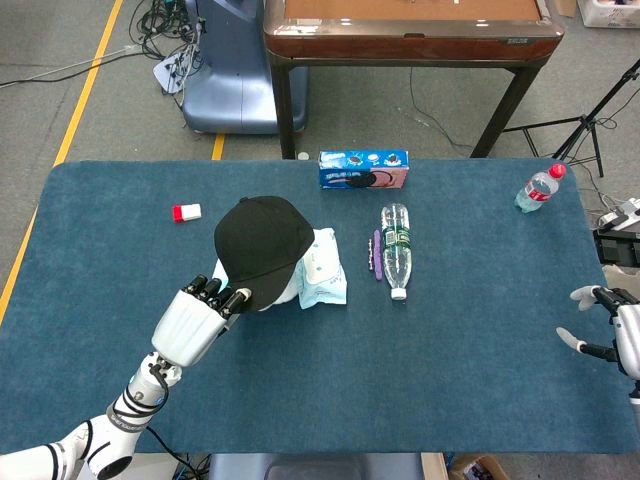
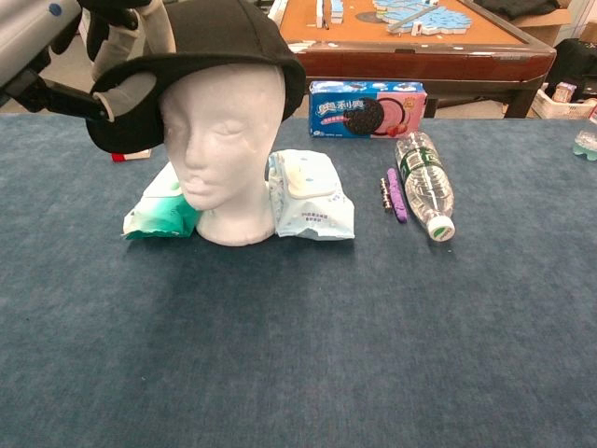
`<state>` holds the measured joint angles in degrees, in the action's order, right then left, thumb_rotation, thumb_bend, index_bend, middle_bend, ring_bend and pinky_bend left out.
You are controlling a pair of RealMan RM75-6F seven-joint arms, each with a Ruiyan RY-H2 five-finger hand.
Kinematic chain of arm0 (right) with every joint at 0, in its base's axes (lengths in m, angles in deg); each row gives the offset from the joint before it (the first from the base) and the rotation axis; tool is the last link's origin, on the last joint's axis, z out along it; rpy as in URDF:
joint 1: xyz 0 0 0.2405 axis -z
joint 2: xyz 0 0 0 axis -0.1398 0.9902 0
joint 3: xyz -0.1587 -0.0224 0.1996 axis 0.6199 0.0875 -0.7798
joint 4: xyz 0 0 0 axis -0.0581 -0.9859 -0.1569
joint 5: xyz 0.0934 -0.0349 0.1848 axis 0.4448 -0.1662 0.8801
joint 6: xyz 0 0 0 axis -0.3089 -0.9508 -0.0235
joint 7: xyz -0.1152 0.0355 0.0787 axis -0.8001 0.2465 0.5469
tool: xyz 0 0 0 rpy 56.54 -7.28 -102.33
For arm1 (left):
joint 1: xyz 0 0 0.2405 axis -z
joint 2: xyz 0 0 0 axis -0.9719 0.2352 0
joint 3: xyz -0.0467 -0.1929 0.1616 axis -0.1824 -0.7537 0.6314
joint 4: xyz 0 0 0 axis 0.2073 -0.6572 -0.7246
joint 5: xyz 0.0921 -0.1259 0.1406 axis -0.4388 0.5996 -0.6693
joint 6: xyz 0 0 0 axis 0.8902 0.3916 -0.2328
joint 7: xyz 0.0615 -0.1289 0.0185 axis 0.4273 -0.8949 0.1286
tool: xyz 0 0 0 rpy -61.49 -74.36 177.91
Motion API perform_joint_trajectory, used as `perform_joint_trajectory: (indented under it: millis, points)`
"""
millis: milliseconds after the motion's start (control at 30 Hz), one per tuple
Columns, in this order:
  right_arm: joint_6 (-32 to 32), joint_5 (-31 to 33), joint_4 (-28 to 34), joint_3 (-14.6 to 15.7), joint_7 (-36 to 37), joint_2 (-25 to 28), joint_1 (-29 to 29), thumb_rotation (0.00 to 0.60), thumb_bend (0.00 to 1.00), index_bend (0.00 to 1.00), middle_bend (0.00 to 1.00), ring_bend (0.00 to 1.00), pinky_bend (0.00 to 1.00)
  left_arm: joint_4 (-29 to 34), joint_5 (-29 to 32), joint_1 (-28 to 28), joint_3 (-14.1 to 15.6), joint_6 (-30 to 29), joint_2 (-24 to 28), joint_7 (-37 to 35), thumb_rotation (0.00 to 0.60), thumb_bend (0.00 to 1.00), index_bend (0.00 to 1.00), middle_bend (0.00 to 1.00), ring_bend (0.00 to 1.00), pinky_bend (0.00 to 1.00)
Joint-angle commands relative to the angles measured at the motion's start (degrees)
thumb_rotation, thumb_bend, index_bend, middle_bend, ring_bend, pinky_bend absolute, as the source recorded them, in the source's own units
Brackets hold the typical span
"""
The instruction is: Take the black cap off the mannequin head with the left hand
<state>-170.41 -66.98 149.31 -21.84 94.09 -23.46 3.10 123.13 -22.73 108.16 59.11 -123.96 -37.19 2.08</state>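
My left hand fingers pinched the brim of the black fabric cap, tilted up over the white foam mannequin head. Far right of that head, my right hand hung with fingers spread, holding nothing.

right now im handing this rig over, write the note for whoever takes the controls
Left hand: grips the brim of the black cap.
Right hand: holds nothing, fingers apart, at the table's right edge.
Cap: brim tilted up off the forehead of the mannequin head; the back sits on the crown.
Mannequin head: upright between two wipe packs.
Done: brim gripped, front raised.
Left: lift the cap clear of the head, probably up and toward the robot's left.
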Motion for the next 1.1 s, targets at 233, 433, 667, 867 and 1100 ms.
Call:
perform_joint_trajectory:
  millis: [233,433,667,867,1100]
  points:
    - [0.35,0.16,0.09,0.00,-0.47,-0.10,-0.17,0.600,0.10,0.44,0.52,0.42,0.57,1.44,0.30,0.52,-1.61,-0.26,1.91,0.76,0.600,0.47,0.56,0.78,0.64,0.71]
    - [0.49,0.23,0.07,0.01,-0.62,-0.17,-0.25,0.600,0.10,0.44,0.52,0.42,0.57,2.32,0.45,1.04,-2.69,-0.15,3.03,1.66,0.600,0.47,0.57,0.78,0.65,0.72]
    - [0.67,0.29,0.03,0.02,-0.68,-0.20,-0.34,0.600,0.10,0.44,0.52,0.42,0.57,2.69,1.18,2.02,-4.19,0.42,3.75,2.37,0.600,0.47,0.57,0.79,0.65,0.72]
    - [0.72,0.32,-0.01,0.00,-0.71,-0.28,-0.40,0.600,0.10,0.44,0.52,0.42,0.57,1.86,2.33,3.35,-5.70,1.23,3.79,2.54,0.600,0.47,0.57,0.79,0.65,0.72]
    - [0.83,0.42,-0.03,-0.02,-0.59,-0.21,-0.43,0.600,0.10,0.44,0.52,0.42,0.57,0.66,4.87,4.94,-7.80,2.62,4.05,3.12,0.600,0.47,0.57,0.79,0.65,0.72]
